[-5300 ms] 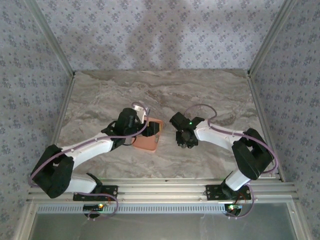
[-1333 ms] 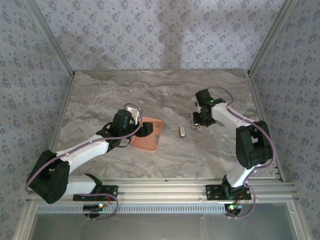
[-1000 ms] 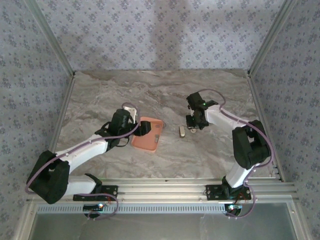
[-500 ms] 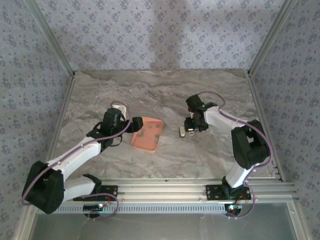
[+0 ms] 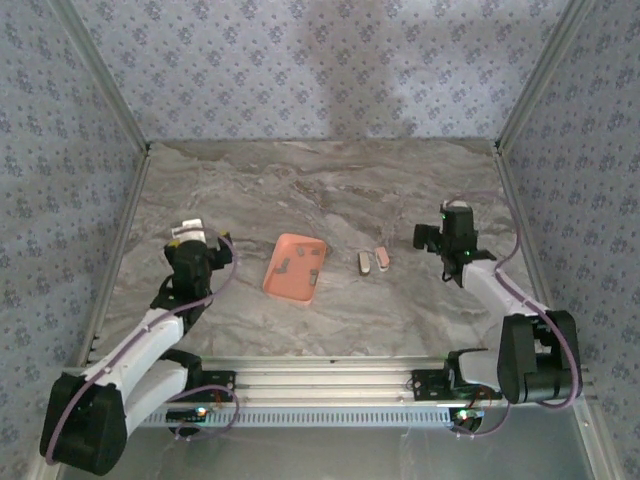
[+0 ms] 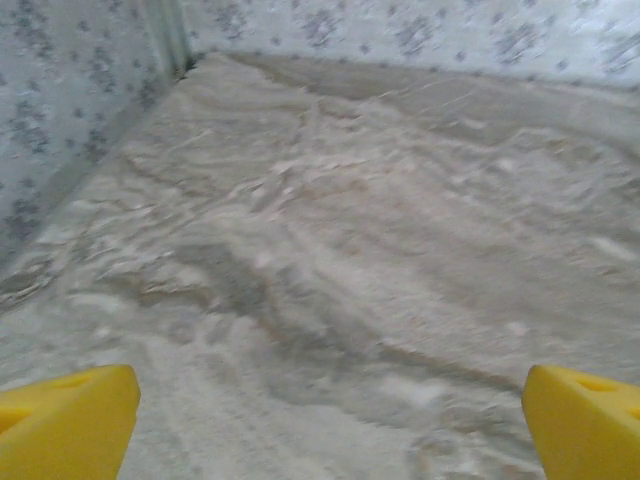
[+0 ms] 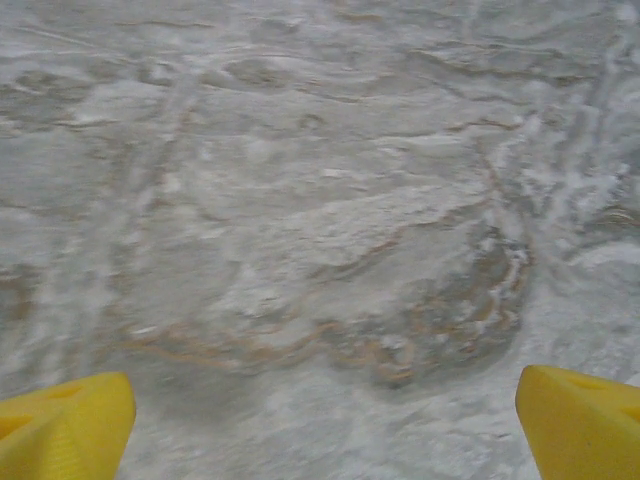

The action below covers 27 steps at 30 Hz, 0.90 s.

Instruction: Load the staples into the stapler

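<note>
- My left pincer (image 6: 325, 428) and right pincer (image 7: 325, 428) are both spread wide and pinching nothing. Each hangs over bare marble-look table (image 5: 330, 190), well apart from the goods.
- The small pale pink-and-white plastic stapler (image 5: 364, 262) lies near the salmon-orange rectangular tray (image 5: 277, 283), on its right. The tiny grey metal staples (image 5: 312, 272) sit inside the tray.
- Risk, I reckon: the strips are flat, so my fingers could skid off or flick one out. The stapler looks light and might spin if nudged.
- Count: two pincers, one tray, three-ish staples (too small to be sure), and the stapler plus a pinker piece (image 5: 381, 258) just beside it. Could be part of the stapler, can't tell.
</note>
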{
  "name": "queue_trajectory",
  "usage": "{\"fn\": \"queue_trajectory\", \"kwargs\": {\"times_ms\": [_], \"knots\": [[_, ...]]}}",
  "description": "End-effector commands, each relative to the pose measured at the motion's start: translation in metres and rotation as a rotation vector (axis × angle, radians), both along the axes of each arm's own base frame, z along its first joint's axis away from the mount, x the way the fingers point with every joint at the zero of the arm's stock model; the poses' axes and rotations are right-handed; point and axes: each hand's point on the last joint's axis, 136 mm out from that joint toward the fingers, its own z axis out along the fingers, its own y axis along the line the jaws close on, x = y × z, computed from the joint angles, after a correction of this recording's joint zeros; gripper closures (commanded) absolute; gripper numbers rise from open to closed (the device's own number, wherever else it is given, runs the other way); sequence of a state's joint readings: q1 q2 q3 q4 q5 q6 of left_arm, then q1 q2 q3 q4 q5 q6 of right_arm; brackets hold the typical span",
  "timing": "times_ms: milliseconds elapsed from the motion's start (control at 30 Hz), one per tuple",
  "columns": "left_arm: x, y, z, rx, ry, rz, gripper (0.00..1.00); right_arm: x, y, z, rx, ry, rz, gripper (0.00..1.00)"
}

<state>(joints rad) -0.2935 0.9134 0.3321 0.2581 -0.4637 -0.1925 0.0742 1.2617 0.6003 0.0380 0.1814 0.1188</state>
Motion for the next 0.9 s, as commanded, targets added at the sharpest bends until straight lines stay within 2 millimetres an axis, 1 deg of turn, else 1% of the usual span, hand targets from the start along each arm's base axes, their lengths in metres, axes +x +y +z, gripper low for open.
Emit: {"fn": "queue_trajectory", "kwargs": {"times_ms": [0, 67, 133, 167, 200, 267, 300, 333, 367, 400, 433, 467, 500, 533, 567, 600, 667, 767, 867], "knots": [[0.009, 0.02, 0.02, 0.12, -0.113, 0.054, 0.02, 0.022, -0.025, 0.021, -0.076, -0.225, -0.021, 0.0], [0.012, 0.027, 0.003, 0.121, -0.086, 0.05, 0.02, 0.024, -0.031, 0.013, -0.075, -0.26, -0.026, 0.0], [0.016, 0.031, -0.017, 0.088, -0.058, 0.024, 0.02, 0.027, -0.029, 0.007, -0.079, -0.294, -0.001, 0.0], [0.02, 0.034, -0.02, 0.081, -0.058, 0.022, 0.02, 0.027, -0.028, 0.003, -0.059, -0.289, 0.002, 0.0], [0.025, 0.031, -0.019, 0.084, -0.055, -0.012, 0.02, 0.031, -0.026, 0.004, -0.044, -0.312, 0.018, 0.0], [0.04, 0.024, -0.013, 0.091, -0.137, -0.095, 0.02, 0.037, -0.019, -0.007, -0.07, -0.308, 0.045, 0.0], [0.045, 0.028, -0.02, 0.063, -0.146, -0.096, 0.02, 0.036, -0.016, -0.014, -0.073, -0.321, 0.057, 0.0], [0.055, 0.03, -0.034, 0.016, -0.123, -0.114, 0.02, 0.034, -0.016, -0.015, -0.076, -0.358, 0.056, 0.0], [0.071, 0.032, -0.046, 0.0, -0.111, -0.117, 0.02, 0.03, -0.017, -0.016, -0.067, -0.336, 0.058, 0.0], [0.078, 0.032, -0.056, -0.001, -0.065, -0.127, 0.02, 0.03, -0.016, -0.016, -0.06, -0.325, 0.07, 0.0], [0.076, 0.036, -0.065, -0.033, 0.067, -0.108, 0.02, 0.033, -0.015, -0.016, -0.055, -0.333, 0.077, 0.0], [0.083, 0.038, -0.06, -0.028, 0.016, -0.1, 0.02, 0.034, -0.015, -0.021, -0.043, -0.302, 0.077, 0.0], [0.081, 0.04, -0.055, -0.021, -0.038, -0.091, 0.02, 0.035, -0.016, -0.019, -0.037, -0.296, 0.077, 0.0], [0.075, 0.052, -0.056, -0.039, -0.007, -0.015, 0.02, 0.036, -0.016, -0.018, -0.033, -0.313, 0.082, 0.0], [0.074, 0.052, -0.06, -0.027, 0.003, -0.006, 0.02, 0.036, -0.016, -0.018, -0.036, -0.316, 0.081, 0.0], [0.076, 0.051, -0.055, -0.015, -0.034, -0.006, 0.02, 0.035, -0.016, -0.019, -0.035, -0.301, 0.08, 0.0], [0.077, 0.05, -0.057, -0.01, 0.008, -0.011, 0.02, 0.036, -0.016, -0.018, -0.035, -0.309, 0.08, 0.0], [0.082, 0.036, -0.058, 0.015, 0.024, -0.074, 0.02, 0.036, -0.016, -0.019, -0.035, -0.303, 0.079, 0.0], [0.082, 0.036, -0.058, 0.015, 0.023, -0.078, 0.02, 0.035, -0.016, -0.02, -0.035, -0.299, 0.078, 0.0]]}}
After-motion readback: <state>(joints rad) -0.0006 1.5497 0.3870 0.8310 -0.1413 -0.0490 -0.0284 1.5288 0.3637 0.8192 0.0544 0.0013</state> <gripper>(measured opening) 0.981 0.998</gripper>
